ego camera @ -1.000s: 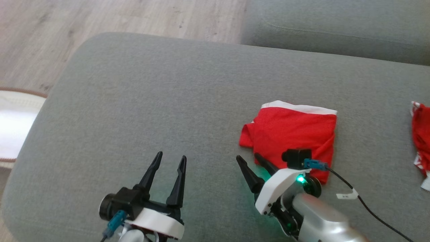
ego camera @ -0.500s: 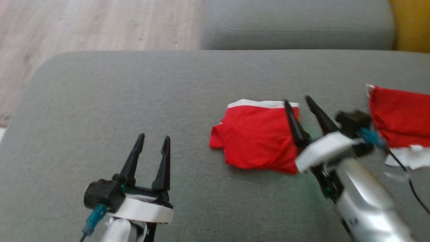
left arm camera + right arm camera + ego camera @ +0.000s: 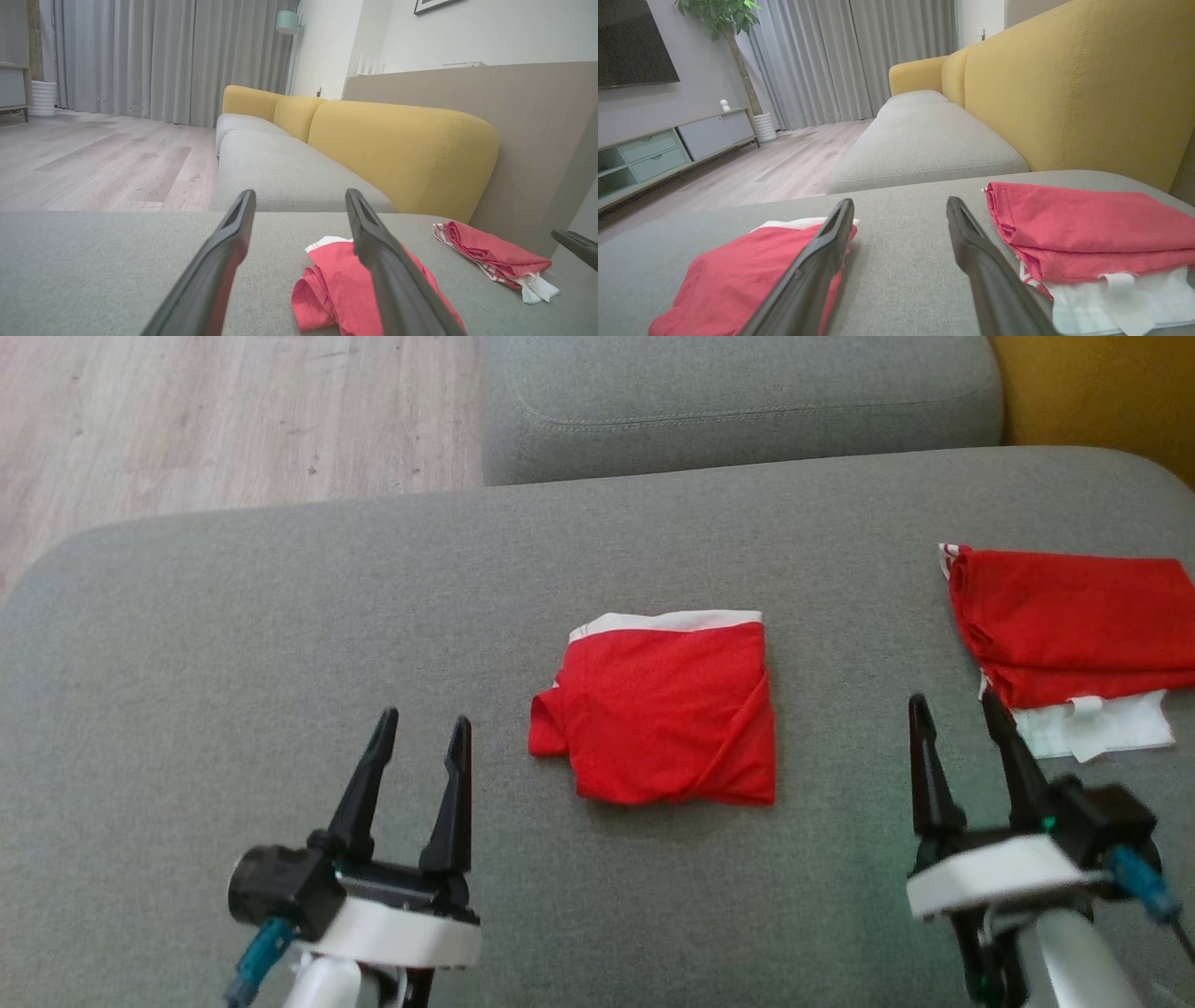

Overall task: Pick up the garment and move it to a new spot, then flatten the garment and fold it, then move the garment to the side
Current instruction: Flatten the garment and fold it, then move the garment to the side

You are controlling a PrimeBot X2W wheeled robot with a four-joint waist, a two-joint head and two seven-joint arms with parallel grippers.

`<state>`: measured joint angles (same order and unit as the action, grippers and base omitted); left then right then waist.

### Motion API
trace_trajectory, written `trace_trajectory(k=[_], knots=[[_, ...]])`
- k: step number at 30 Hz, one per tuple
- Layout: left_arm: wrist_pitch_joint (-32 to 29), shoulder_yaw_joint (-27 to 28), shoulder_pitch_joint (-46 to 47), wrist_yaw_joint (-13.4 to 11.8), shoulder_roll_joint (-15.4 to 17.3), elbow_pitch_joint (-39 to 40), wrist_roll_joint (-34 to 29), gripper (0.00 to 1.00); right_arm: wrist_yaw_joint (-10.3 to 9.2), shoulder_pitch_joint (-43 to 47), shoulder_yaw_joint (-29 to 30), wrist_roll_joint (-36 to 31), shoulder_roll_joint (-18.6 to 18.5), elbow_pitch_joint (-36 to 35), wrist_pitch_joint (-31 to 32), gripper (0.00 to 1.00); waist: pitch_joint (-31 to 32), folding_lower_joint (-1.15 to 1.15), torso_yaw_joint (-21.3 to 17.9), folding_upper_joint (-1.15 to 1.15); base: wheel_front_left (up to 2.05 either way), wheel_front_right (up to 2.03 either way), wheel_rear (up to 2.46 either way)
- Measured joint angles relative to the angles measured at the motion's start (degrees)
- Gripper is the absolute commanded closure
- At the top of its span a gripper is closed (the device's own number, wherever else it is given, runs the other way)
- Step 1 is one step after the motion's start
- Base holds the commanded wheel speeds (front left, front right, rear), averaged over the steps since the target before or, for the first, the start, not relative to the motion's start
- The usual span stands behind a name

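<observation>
The garment (image 3: 663, 709) is red with a white band along its far edge. It lies folded into a rough square in the middle of the grey seat cushion (image 3: 233, 616). My left gripper (image 3: 424, 719) stands open to its near left, apart from it, with nothing between the fingers. My right gripper (image 3: 954, 700) stands open to its right, also apart and holding nothing. The left wrist view shows the garment (image 3: 336, 284) partly behind the right finger of that gripper (image 3: 300, 193). In the right wrist view the garment (image 3: 738, 275) lies left of the open gripper (image 3: 901, 202).
A second folded red and white garment (image 3: 1074, 625) lies at the cushion's right end, just beyond my right gripper; it shows too in the right wrist view (image 3: 1087, 224). The yellow backrest (image 3: 1092, 392) rises at the far right. Another grey cushion (image 3: 738, 401) and wooden floor (image 3: 187, 420) lie beyond.
The head camera has turned. My right gripper has moved from the garment's near-left edge across to its right side and stands clear of it. The left gripper has moved a little and risen slightly.
</observation>
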<state>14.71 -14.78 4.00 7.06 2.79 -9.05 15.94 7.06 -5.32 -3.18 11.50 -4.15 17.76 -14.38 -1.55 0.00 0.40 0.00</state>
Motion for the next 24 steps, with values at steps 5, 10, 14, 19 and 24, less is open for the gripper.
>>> trace_trajectory(k=[5, 10, 14, 19, 24], knots=[[0.00, -0.11, -1.51, 0.00, 0.01, -0.41, -0.34, 0.00, 0.00, 4.67, 0.64, -1.49, 1.01, -2.66, 0.00, 0.00, 0.16, 0.00, -0.43, 0.00, 0.00, 0.00, 0.00], [0.00, -0.19, -1.92, 0.01, 0.01, -0.41, -0.34, 0.00, 0.00, 5.24, 0.47, -1.48, 1.34, -3.59, 0.00, 0.00, 0.09, 0.00, -0.33, 0.00, 0.00, 0.00, 0.00], [0.00, -0.24, -1.91, 0.01, 0.01, -0.29, -0.35, 0.00, 0.00, 4.71, 0.13, -1.48, 1.35, -3.78, 0.00, 0.00, -0.30, 0.00, 0.10, 0.00, 0.00, 0.00, 0.00], [0.00, -0.68, -1.86, 0.01, 0.01, -0.29, -0.35, 0.00, 0.00, 4.36, 0.15, -1.68, 1.36, -3.36, 0.00, 0.00, -1.35, 0.00, 1.06, 0.00, 0.00, 0.00, 0.00], [0.00, -2.00, -1.38, 0.02, 0.01, -0.45, -0.34, 0.00, 0.00, 0.58, 0.21, -2.76, 1.36, 1.30, 0.00, 0.00, -3.10, 0.00, 2.48, 0.00, 0.00, 0.00, 0.00]])
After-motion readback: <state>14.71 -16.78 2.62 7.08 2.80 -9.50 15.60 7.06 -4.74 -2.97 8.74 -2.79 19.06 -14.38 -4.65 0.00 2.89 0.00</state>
